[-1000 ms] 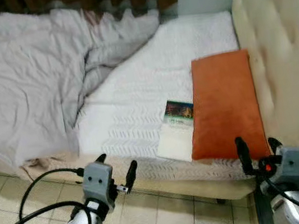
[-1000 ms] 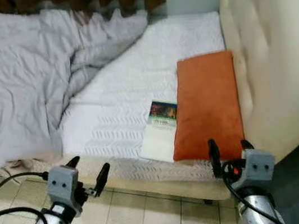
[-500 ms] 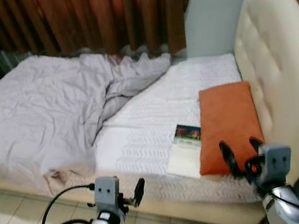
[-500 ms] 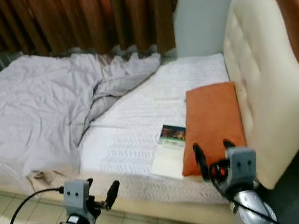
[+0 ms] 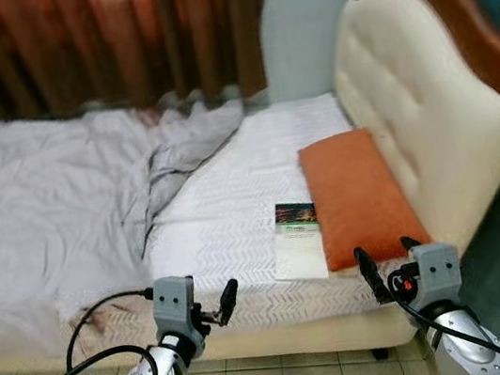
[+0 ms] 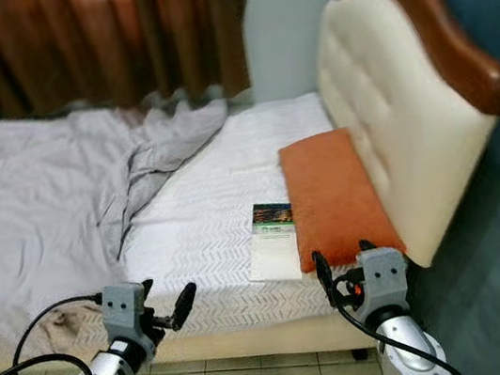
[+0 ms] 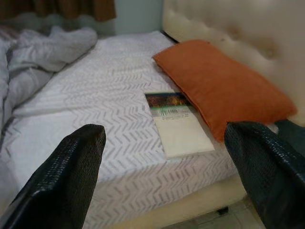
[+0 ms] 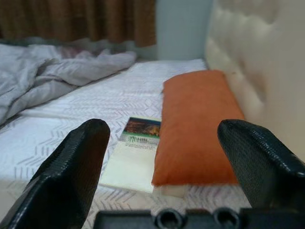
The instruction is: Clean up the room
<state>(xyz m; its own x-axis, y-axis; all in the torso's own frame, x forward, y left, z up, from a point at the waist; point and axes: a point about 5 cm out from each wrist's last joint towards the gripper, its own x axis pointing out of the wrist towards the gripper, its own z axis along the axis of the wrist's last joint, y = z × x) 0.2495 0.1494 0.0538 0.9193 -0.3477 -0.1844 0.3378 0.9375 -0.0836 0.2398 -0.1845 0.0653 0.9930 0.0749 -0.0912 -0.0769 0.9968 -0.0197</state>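
Since the earlier frames the camera has tilted up, bringing more of the curtains (image 5: 94, 46) and the wood-topped headboard (image 5: 428, 112) into view; both grippers stay raised at the near edge of the bed (image 5: 236, 218). Left gripper (image 5: 203, 301) and right gripper (image 5: 383, 262) each have their fingers spread apart, holding nothing. An orange pillow (image 5: 356, 194) lies against the headboard, a book (image 5: 298, 237) just beside it on the side away from the headboard, apparently touching. A rumpled grey duvet (image 5: 44, 210) lies well apart from the pillow.
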